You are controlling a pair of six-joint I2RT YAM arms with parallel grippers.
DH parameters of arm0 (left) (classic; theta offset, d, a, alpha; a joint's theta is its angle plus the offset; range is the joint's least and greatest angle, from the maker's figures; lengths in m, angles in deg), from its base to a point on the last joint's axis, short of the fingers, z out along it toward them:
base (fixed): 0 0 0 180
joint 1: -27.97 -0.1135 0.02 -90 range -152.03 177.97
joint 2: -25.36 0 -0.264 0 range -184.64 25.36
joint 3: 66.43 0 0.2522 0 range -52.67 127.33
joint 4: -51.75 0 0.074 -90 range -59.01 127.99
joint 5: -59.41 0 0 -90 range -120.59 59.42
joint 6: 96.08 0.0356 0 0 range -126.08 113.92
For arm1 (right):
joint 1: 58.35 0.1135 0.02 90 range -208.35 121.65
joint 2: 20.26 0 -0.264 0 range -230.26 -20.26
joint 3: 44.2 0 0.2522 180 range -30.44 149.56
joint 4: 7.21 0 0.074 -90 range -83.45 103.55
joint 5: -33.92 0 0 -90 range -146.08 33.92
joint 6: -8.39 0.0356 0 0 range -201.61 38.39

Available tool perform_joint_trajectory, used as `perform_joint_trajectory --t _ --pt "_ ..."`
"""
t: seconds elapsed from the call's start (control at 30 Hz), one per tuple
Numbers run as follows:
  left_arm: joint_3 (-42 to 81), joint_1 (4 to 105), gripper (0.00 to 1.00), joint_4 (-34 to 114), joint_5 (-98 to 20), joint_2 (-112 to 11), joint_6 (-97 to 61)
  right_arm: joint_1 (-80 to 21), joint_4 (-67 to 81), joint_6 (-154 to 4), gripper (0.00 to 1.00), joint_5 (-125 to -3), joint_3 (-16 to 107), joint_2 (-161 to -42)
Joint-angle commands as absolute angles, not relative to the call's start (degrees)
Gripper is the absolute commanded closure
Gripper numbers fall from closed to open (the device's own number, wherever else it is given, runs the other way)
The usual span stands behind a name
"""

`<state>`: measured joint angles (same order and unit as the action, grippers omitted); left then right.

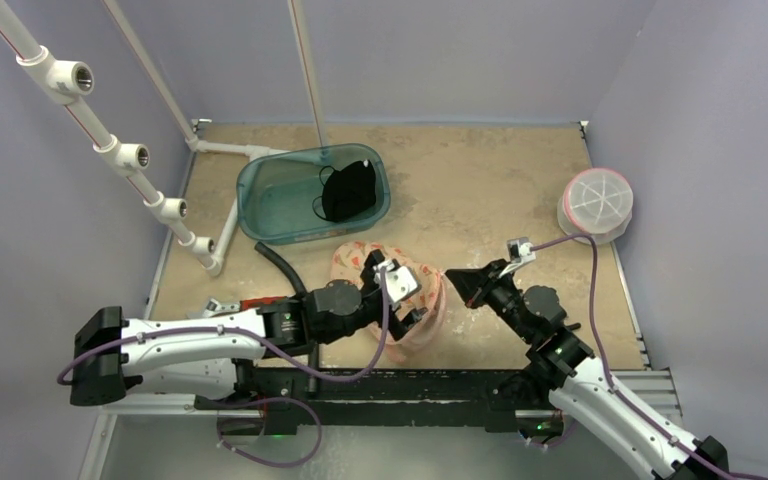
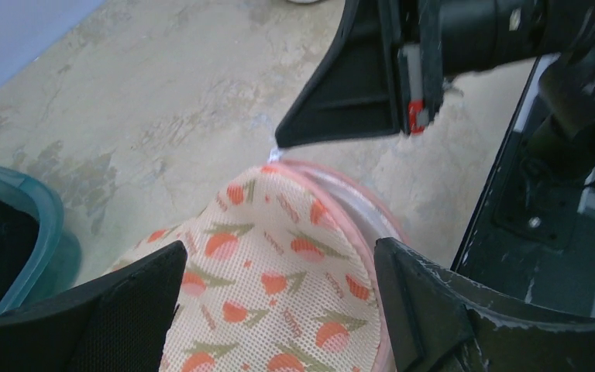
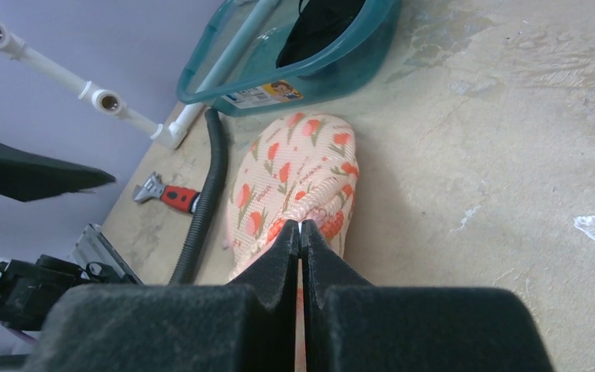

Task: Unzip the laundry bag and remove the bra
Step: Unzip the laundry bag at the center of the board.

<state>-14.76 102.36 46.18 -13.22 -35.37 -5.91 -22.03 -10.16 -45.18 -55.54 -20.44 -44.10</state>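
Eyes on the laundry bag [image 2: 279, 283], the peach mesh one with the tulip print. It sits on the worktop [image 1: 480, 190] just beside the teal basin [image 1: 270, 205], on the side of the basin that faces the arms. The left hand [image 2: 279, 248] hovers right over it, fingers [image 2: 124, 310] spread wide, mesh showing between them and nothing gripped. The right hand [image 3: 300, 229] is at the flank of the bag away from the basin, pressed tight together, tips down at the pink rim [image 2: 321, 169]. There's a tiny pale speck right at those tips, maybe the zip pull, but I can't tell from here whether it's actually nipped. The bag looks puffed up, and I can't make out how far the zip has run. Inside the basin lies a dark garment [image 1: 348, 190]; bra or not, I can't say.

Handling, as I judge it: this bag is light, soft and floppy, so it will slide and crumple rather than resist. One hand wants a pinch of mesh and piping close to the zip to anchor it, the other the little pull tab. Mesh snags easily, so pull straight along the rim, not upward.
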Motion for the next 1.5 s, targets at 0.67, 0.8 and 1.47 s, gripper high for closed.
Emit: perform_joint_trajectory --t 0.67,0.8,1.47 --pt "9.4 102.5 0.04 35.1 -6.7 -64.7 -15.2 -22.2 -10.2 -45.6 1.0 -56.0 -19.7 -41.7" --pt "8.8 102.5 0.14 35.2 -4.1 -65.2 -14.8 -22.2 -10.5 -45.5 1.0 -56.0 -19.7 -41.8" --pt "-10.3 103.5 1.0 44.9 -6.0 -51.1 -12.3 -22.2 -16.6 -44.6 1.0 -62.5 -21.3 -45.5"
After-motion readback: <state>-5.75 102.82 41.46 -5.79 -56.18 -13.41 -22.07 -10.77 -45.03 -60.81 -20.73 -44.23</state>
